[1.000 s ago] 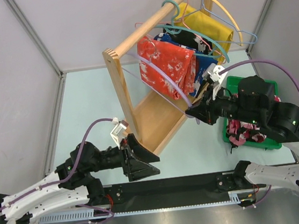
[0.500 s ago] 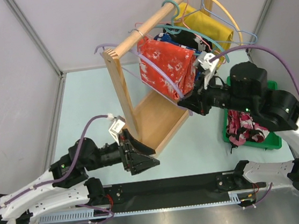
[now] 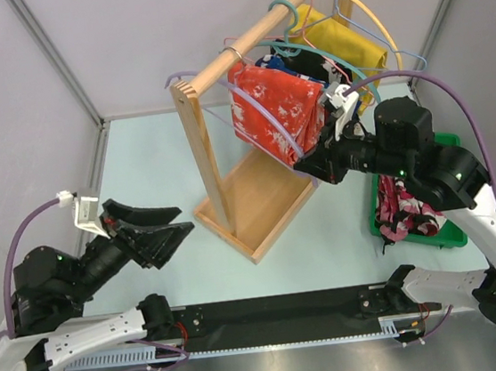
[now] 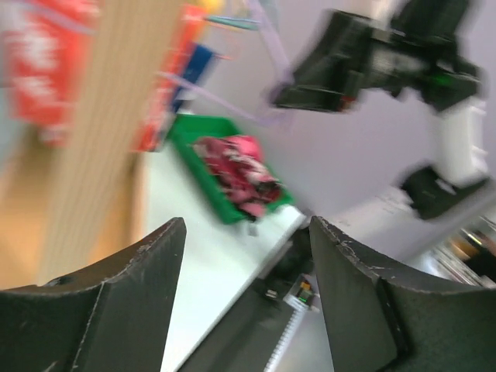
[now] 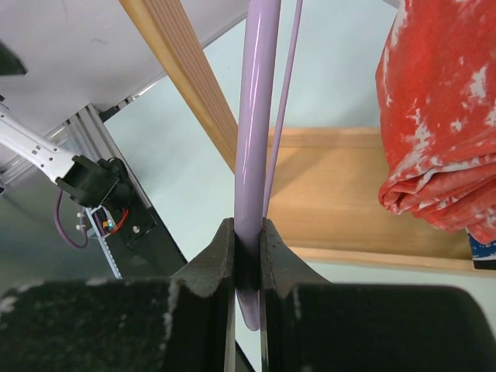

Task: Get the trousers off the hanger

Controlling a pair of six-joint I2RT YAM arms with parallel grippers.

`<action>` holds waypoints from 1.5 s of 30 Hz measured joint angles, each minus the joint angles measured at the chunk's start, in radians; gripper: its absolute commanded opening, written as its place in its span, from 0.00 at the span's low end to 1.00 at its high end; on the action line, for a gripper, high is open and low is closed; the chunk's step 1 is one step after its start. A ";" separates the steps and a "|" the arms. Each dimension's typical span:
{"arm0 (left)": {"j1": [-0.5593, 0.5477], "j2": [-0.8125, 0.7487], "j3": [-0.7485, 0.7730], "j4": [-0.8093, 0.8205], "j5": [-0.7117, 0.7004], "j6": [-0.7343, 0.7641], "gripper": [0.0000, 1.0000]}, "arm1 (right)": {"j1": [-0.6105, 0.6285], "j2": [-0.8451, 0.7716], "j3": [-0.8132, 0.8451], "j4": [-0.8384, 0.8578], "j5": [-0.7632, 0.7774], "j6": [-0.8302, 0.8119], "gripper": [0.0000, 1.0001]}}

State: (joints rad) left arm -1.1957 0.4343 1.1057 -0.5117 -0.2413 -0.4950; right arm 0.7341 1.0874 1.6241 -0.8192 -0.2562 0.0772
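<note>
Clamping the bare hanger [image 5: 260, 101] by 1 arm, my right gripper [image 5: 246, 226] has its jaws pinched narrow on the lilac bar, at 3 o'clock of the wooden rack [image 3: 204, 155] in the top view. The trousers [image 3: 401, 211] lie heaped in the green bin [image 3: 446, 236] at 4 o'clock, well apart from the hanger, so I judge the removal itself done. My left gripper [image 4: 246, 232] hangs at 8 o'clock, jaws apart with nothing between them. The hanger's hook shows by the near end of the rail [image 3: 257, 32], over the wood. What is left, as I read it, is letting go of the hanger: part the right jaws and back off without dragging the bar.
</note>
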 measured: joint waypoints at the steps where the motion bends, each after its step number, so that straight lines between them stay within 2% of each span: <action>1: 0.000 -0.012 0.000 -0.029 -0.049 0.002 0.74 | -0.003 -0.003 -0.014 0.013 -0.008 0.000 0.00; 6: 0.000 -0.053 -0.043 -0.108 -0.287 0.004 0.88 | -0.020 -0.037 -0.096 0.092 -0.040 -0.007 0.00; 12: 0.000 -0.048 -0.190 -0.144 -0.478 -0.014 0.95 | -0.072 -0.084 -0.166 0.161 -0.073 -0.012 0.00; 18: 0.000 -0.025 -0.274 -0.195 -0.605 -0.105 0.99 | -0.117 -0.132 -0.269 0.275 -0.116 0.000 0.14; 24: 0.003 -0.058 -0.308 -0.186 -0.629 -0.134 1.00 | -0.128 -0.155 -0.326 0.306 -0.105 0.053 0.39; 25: 0.004 -0.058 -0.309 -0.186 -0.629 -0.136 1.00 | -0.129 -0.163 -0.336 0.294 -0.100 0.064 0.51; 28: 0.007 -0.056 -0.315 -0.180 -0.626 -0.143 1.00 | -0.132 -0.183 -0.363 0.259 -0.086 0.095 0.70; 30: 0.020 -0.055 -0.325 -0.171 -0.617 -0.150 1.00 | -0.132 -0.198 -0.372 0.245 -0.078 0.111 0.77; 31: 0.031 -0.052 -0.331 -0.166 -0.609 -0.152 1.00 | -0.132 -0.207 -0.375 0.244 -0.073 0.120 0.87; 32: 0.044 -0.049 -0.336 -0.160 -0.604 -0.151 1.00 | -0.131 -0.217 -0.377 0.245 -0.070 0.129 0.89; 34: 0.098 -0.042 -0.348 -0.146 -0.563 -0.151 1.00 | -0.132 -0.245 -0.388 0.244 -0.056 0.150 0.98; 35: 0.144 -0.035 -0.355 -0.137 -0.536 -0.150 1.00 | -0.132 -0.262 -0.396 0.245 -0.046 0.159 1.00; 42: 0.578 0.063 -0.363 -0.076 -0.223 -0.134 1.00 | -0.132 -0.400 -0.480 0.224 0.038 0.238 1.00; 45: 0.647 0.077 -0.363 -0.072 -0.168 -0.135 1.00 | -0.132 -0.455 -0.506 0.193 0.078 0.267 1.00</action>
State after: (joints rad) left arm -0.5488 0.5114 0.7425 -0.5842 -0.4095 -0.6296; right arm 0.6025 0.6319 1.1183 -0.6266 -0.1783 0.3447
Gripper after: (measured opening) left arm 0.996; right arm 0.995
